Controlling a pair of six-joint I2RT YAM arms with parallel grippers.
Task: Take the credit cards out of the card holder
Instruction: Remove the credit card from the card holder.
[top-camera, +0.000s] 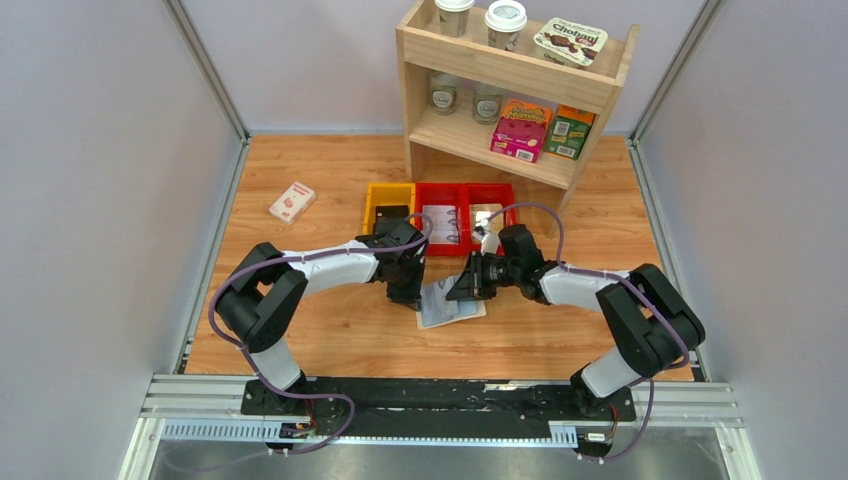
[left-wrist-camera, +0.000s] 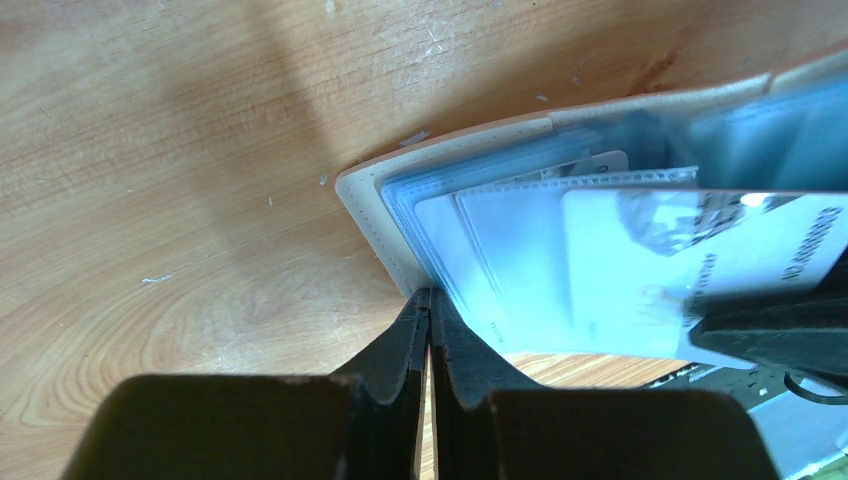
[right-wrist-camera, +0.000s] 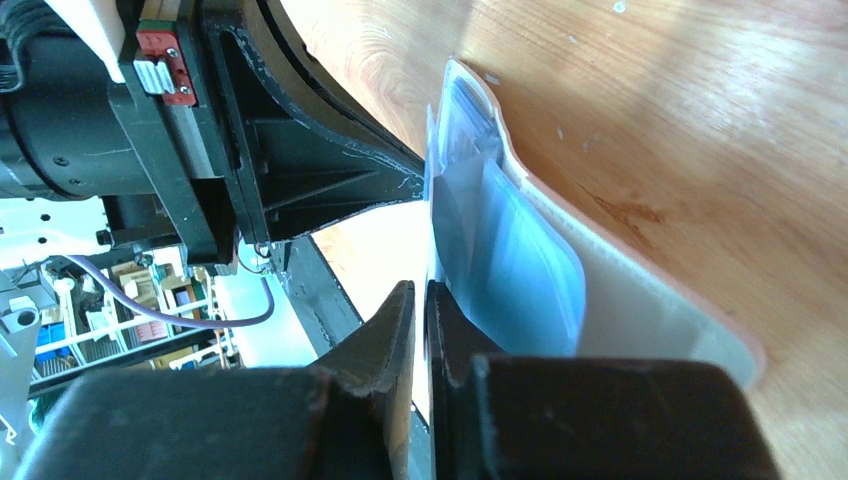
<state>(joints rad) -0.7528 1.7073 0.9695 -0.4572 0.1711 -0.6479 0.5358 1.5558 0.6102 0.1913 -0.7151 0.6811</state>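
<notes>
The jaws of the left gripper (left-wrist-camera: 428, 305) are clenched, it seems, on the edge of the small cream-beige bifold card holder (left-wrist-camera: 365, 215), which lies open in the middle of the wooden table (top-camera: 330, 330). The right gripper (right-wrist-camera: 420, 297) is closing on the raised edge of a clear plastic pocket. I think the next move needs a straight pull to the right while the holder is kept down.

The card holder (left-wrist-camera: 366, 200) looks matt, leather-like, with glossy plastic pockets (left-wrist-camera: 425, 195); credit card (left-wrist-camera: 720, 255) smooth plastic; table (left-wrist-camera: 150, 150) grained wood.
</notes>
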